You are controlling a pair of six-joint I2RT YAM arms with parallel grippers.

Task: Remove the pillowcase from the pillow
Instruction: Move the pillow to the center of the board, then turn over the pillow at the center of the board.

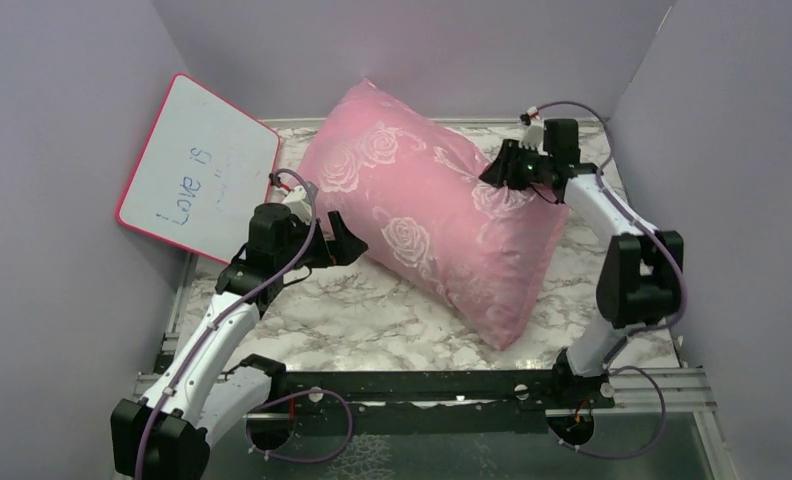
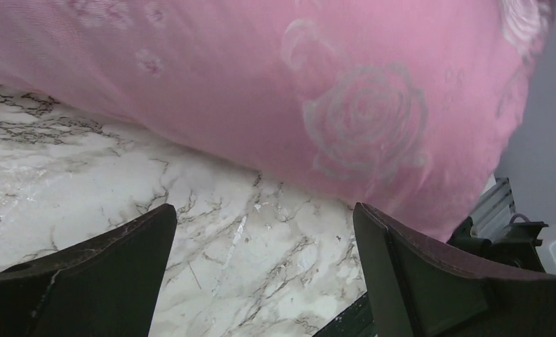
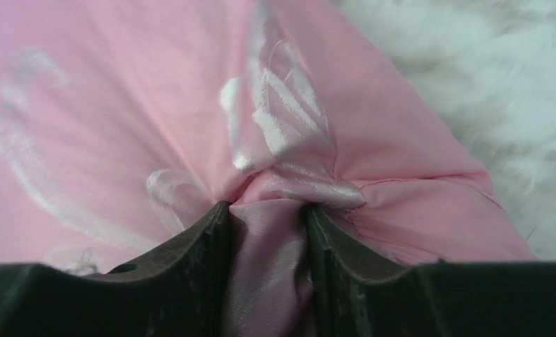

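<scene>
our right gripper (image 3: pixel 265 214) grasps a fold of thin pink rose-patterned pillowcase (image 1: pixel 422 210) | our left gripper (image 2: pixel 265 217) released beside it

Pillowcase (image 1: pixel 427 215): thin woven cloth, satin sheen, roses shinier than the ground. Table (image 1: pixel 372 310): smooth marble-patterned top, faint gloss, probably laminate. Whiteboard (image 1: pixel 207 160): glossy white face, pink frame. Left gripper (image 2: pixel 265 210) fingers (image 2: pixel 100 274): dark matt plastic, scuffed edges.

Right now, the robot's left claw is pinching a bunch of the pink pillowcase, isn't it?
Not the left: the right gripper is pinching a bunch of the pink pillowcase, as the right wrist view shows. The left gripper hangs open, holding nothing.
</scene>
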